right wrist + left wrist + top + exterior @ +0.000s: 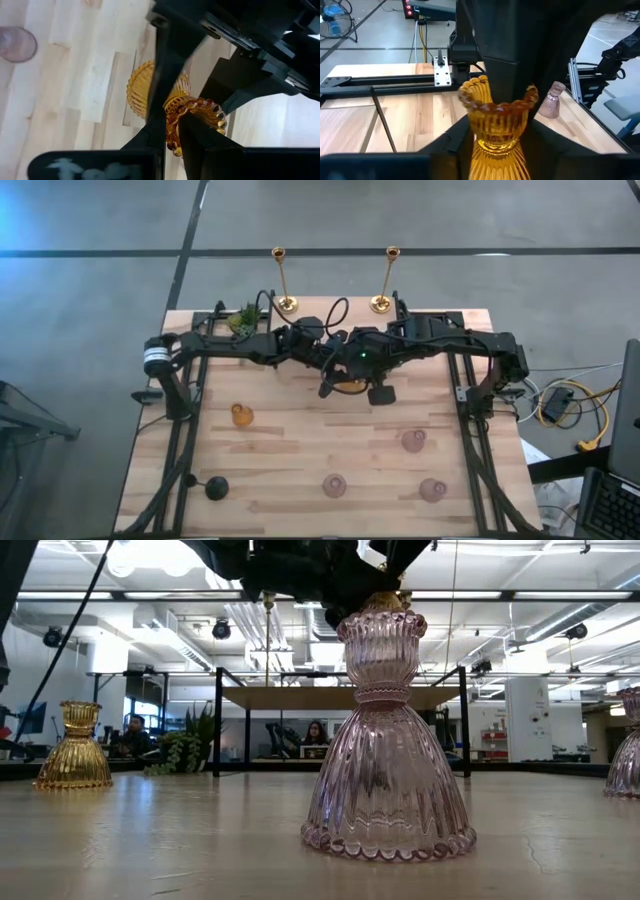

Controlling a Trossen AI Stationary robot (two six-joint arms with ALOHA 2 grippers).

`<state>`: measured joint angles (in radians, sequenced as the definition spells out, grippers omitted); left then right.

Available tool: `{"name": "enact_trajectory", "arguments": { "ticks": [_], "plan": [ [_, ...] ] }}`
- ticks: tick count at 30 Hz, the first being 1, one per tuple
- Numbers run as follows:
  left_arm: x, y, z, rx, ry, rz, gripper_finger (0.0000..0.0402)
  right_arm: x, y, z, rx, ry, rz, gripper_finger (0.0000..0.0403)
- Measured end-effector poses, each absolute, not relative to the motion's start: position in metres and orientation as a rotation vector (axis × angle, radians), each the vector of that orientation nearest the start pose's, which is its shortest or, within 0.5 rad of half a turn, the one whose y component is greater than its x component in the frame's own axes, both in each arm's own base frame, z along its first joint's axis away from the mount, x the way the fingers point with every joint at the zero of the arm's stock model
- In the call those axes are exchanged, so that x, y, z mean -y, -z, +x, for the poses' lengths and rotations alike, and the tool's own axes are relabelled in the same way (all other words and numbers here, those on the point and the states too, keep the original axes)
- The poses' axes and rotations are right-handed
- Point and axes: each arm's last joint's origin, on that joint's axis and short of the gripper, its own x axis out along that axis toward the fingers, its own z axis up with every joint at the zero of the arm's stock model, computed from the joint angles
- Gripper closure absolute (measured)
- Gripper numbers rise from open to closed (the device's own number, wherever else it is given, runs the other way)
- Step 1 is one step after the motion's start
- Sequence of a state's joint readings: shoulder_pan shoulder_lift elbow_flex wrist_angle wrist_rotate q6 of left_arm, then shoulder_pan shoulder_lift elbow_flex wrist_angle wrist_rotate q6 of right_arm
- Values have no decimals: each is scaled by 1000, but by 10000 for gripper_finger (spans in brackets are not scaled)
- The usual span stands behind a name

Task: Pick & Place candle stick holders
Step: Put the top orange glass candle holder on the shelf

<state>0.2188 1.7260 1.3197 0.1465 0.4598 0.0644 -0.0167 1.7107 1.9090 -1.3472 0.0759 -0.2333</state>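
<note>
Amber glass holder (496, 131): mid-tabletop (300, 440), lifted between both arms. Right gripper (172, 127): fingers closed on its scalloped rim. Left gripper (495, 150): fingers flank the holder's neck; grip cannot be told. Second amber holder (241, 415), pink holders (414, 440) stand apart.

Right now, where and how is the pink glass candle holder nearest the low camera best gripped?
Probably at its narrow neck, just under the fluted cup, coming straight down from above. The pink glass candle holder stands upright, its bell base flares wide and slopes, and the cup's lip should stop a slip.
</note>
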Motion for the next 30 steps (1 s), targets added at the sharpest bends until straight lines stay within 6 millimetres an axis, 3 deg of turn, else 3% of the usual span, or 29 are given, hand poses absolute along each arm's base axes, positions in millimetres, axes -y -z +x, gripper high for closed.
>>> {"name": "enact_trajectory", "arguments": {
  "ticks": [2, 15, 25, 30],
  "plan": [
    [-75, -298, 393, -242, 248, -28, 282, 8, -383, 325, -1155, -51, -244, 381],
    [-75, -299, 393, -236, 247, -13, 282, 8, -383, 325, -1161, -36, -233, 375],
    [-75, -301, 392, -231, 225, 13, 282, 9, -413, 303, -1103, 57, -176, 255],
    [-78, -301, 389, -268, 106, 23, 282, 10, -424, 274, -1138, 139, -93, 214]
  ]
}}
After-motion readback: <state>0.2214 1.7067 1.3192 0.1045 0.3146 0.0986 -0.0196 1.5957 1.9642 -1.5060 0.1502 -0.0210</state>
